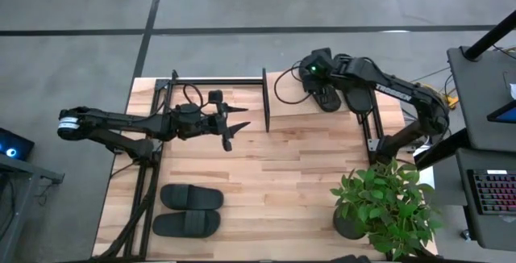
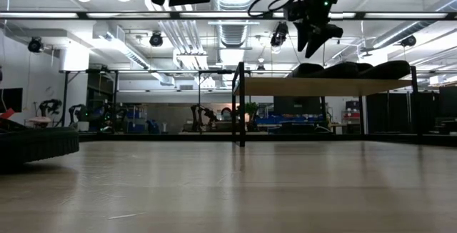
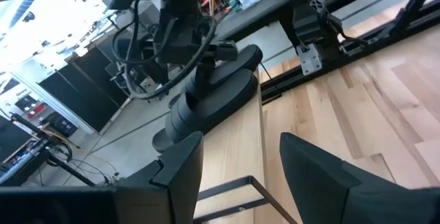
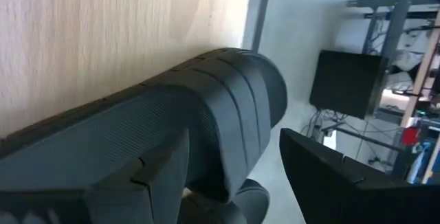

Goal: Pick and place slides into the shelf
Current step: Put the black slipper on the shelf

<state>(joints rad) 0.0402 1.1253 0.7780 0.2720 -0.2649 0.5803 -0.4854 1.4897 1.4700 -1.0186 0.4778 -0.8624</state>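
Note:
Two black slides lie side by side, soles down, on the shelf's light plank top at the table's far right. In the low view they show as dark humps on the plank. My right gripper hangs open just above the left slide, fingers pointing down, clear of it. Two more slides lie flat on the table near its near-left corner. My left gripper is open above the table's middle, left of the shelf.
The shelf's black side frames stand at either end of the plank. A bare black frame runs along the far edge left of it. A potted plant stands at the near-right corner. Bare wood lies between.

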